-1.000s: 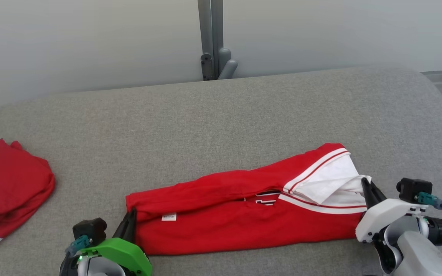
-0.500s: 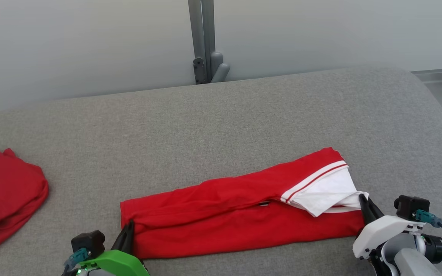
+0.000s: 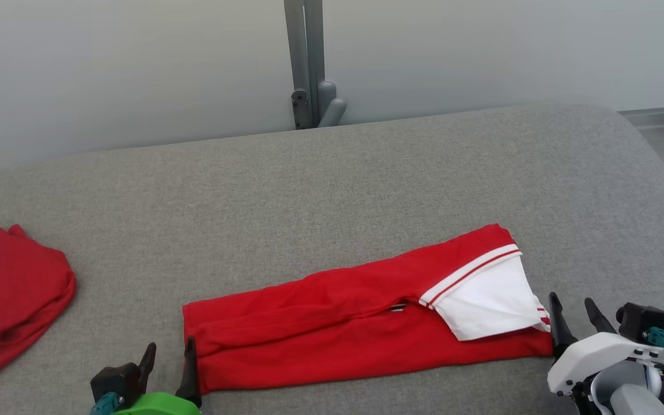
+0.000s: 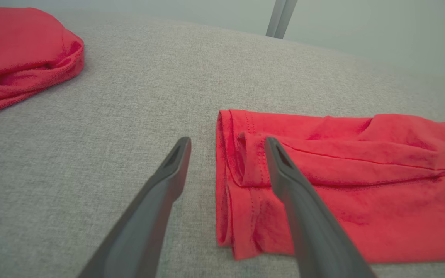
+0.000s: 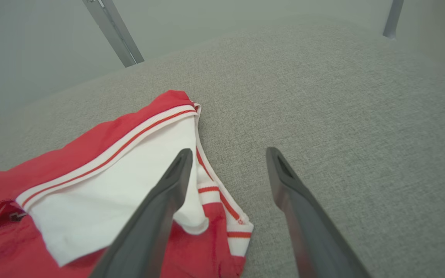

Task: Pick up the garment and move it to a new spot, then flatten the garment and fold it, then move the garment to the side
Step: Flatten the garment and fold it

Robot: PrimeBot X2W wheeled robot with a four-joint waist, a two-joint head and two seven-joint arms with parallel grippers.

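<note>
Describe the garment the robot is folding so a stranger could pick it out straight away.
Start at the grey padded surface and look along its near edge, right of the middle. The garment lies there as a long, flat red strip. Unlike the rumpled red bundle at the far left, it has a white sleeve with striped trim at its right end.

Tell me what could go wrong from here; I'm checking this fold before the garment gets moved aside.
The left tool stands open with one finger over the garment's end; pulling back might snag and open the fold.
The white flap lies loose on top near the open right tool; it may flop out in transit.
A second red garment lies at the left; sliding there could bunch them.
</note>
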